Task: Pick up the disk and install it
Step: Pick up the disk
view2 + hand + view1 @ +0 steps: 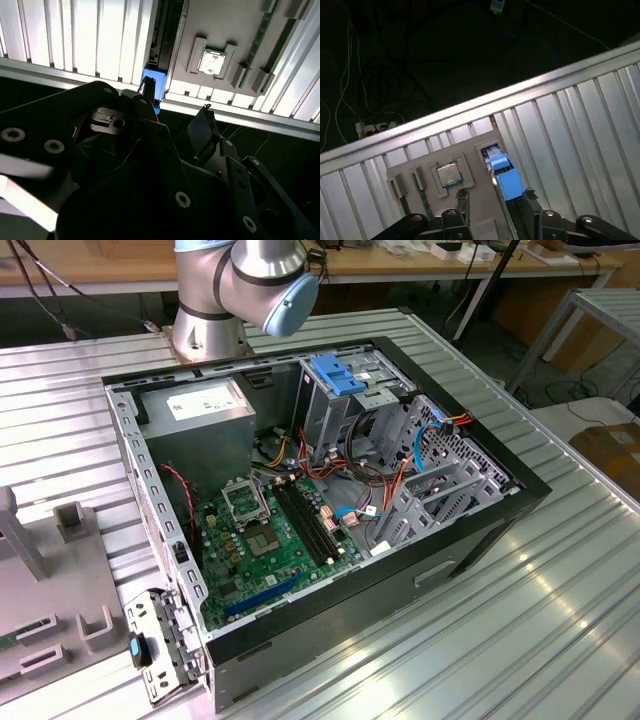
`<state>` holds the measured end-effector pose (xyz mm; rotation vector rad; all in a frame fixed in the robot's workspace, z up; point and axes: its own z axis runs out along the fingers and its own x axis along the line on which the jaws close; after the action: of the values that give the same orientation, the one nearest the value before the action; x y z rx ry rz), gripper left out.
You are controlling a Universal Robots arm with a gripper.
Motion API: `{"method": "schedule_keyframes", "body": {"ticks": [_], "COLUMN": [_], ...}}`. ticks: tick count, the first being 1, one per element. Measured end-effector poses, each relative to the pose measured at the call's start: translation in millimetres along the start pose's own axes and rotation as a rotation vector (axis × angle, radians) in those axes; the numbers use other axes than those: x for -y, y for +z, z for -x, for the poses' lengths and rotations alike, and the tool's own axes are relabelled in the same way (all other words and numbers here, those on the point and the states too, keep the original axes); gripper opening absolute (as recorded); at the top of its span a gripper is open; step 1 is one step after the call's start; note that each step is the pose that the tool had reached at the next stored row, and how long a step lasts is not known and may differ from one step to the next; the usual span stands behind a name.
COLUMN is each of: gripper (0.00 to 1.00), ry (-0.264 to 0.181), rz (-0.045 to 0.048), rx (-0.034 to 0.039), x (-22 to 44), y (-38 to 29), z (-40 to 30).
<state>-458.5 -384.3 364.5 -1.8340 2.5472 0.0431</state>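
Hovering with jaws spread and empty, the tool (494, 196) faces the disk (504, 176), slotted on edge in the grey fixture (470, 150) just ahead; probably dense, rigid and shock-sensitive, best gripped across its blue-framed flanks.

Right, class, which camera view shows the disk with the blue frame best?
The first wrist view: the disk stands edge-on at the grey tray, its blue frame unhidden beyond the open gripper. The second wrist view shows its dark edge and blue tab, partly behind the gripper. The exterior view looks at the computer case.
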Motion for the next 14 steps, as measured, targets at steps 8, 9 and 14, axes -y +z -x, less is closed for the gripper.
{"method": "schedule_keyframes", "body": {"ticks": [8,9,14], "gripper": [0.54,0.54,0.54], "ry": [-0.086,-0.107,-0.213], "rz": [-0.0041,-0.0056,-0.0309], "rx": [-0.0052,-0.0056,-0.0042], "x": [-2.4,-2.4,-2.5], "y": [7.4,7.8,10.7], "z": [12.7,12.6,12.7]}}
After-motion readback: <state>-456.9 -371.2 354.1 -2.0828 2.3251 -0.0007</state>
